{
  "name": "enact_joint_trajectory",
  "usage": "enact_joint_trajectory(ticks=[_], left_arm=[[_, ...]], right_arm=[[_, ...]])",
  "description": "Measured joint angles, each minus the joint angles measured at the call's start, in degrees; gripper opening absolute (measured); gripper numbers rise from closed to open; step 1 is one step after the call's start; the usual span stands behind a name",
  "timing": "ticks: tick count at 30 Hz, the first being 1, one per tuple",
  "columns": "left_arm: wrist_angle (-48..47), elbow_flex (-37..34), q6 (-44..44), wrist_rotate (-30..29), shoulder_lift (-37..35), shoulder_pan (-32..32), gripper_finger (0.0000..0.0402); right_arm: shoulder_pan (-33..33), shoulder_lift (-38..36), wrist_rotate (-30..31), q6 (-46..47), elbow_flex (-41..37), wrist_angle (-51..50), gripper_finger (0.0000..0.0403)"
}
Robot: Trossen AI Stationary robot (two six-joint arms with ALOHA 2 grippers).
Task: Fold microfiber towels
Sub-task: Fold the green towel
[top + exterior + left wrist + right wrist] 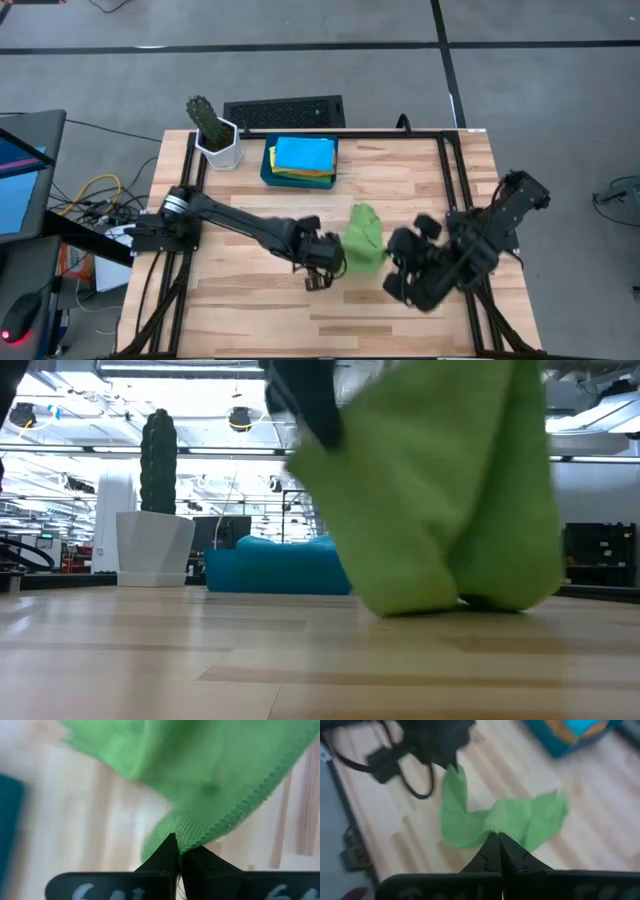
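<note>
A green microfiber towel (362, 240) hangs bunched between my two grippers over the middle of the table. Its lower end (430, 600) rests on the wood. My left gripper (335, 262) is shut on the towel at the towel's left side. My right gripper (392, 262) is shut on it at the right side. At the far edge a dark teal tray (268, 170) holds stacked towels, a sky-blue one (303, 152) on top and a yellow one (300, 176) showing beneath. My left gripper pinches a bunched bit of the towel's stitched edge (189, 833) between its two fingertips, coming from above on a slant. The cloth spreads away below the fingers, slack. My right gripper pinches the towel's upper edge (491, 831) between its fingertips, slanting down from the table's right. The cloth sags slack from there toward the left gripper's hold (454, 771), and its lower part lies on the table.
A cactus in a white pot (216, 140) stands at the far left corner. A black grille-like panel (285, 112) lies behind the tray. Bare wood shows along the near edge (300, 320) and at the far right (420, 170).
</note>
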Motion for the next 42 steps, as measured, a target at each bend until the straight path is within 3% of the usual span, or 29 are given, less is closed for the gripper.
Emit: enact_joint_trajectory(ticks=[7, 12, 16, 19, 23, 26, 29, 32, 35, 36, 38, 39, 42], left_arm=[[-14.1, 7.4, 2.0, -14.1, -8.4, 2.1, 0.0000], [-20.4, 15.1, 7.7, -20.1, -10.5, 8.9, 0.0000], [-25.2, 23.8, 8.0, -18.3, -10.5, 13.9, 0.0000], [-29.0, 29.6, 7.9, -12.7, -10.2, 15.8, 0.0000], [-28.1, 27.8, 7.5, -5.6, -13.9, 16.0, 0.0000], [-28.6, 29.3, 5.1, -2.6, -14.8, 15.6, 0.0000], [-27.0, 29.4, 3.9, -2.0, -16.2, 14.9, 0.0000], [-26.1, 29.5, 2.8, 2.7, -16.9, 14.3, 0.0000], [-27.0, 29.4, 3.0, 6.1, -16.8, 14.0, 0.0000], [-27.2, 29.4, 3.0, 6.2, -16.8, 14.0, 0.0000], [-27.2, 29.4, 3.0, 6.1, -16.9, 14.1, 0.0000], [-27.2, 29.4, 3.1, 5.9, -16.9, 14.2, 0.0000], [-27.2, 29.4, 4.3, 5.4, -16.9, 14.4, 0.0000]], right_arm=[[-10.2, -7.2, 4.3, -16.2, 0.0, -0.2, 0.0007], [-18.7, -13.6, 6.2, -23.7, 0.2, 0.0, 0.0006], [-21.4, -17.5, 6.4, -25.1, 2.4, 1.6, 0.0005], [-19.9, -19.1, 1.6, -30.1, 4.6, 5.3, 0.0005], [-17.0, -19.3, 6.1, -29.9, 7.9, 5.6, 0.0004], [-16.3, -19.1, 0.4, -33.8, 9.7, 6.5, 0.0004], [-16.2, -17.7, 1.6, -31.9, 10.3, 5.8, 0.0004], [-16.4, -16.5, -9.4, -37.2, 10.7, 8.8, 0.0004], [-16.5, -15.0, -1.4, -33.4, 10.6, 4.8, 0.0004], [-16.7, -14.7, -2.6, -32.1, 10.5, 3.5, 0.0004], [-18.8, -14.1, -13.0, -37.0, 10.6, 6.2, 0.0003], [-19.1, -13.1, -14.8, -40.1, 10.7, 7.7, 0.0003], [-18.6, -12.0, -2.5, -35.4, 10.3, 2.6, 0.0003]])
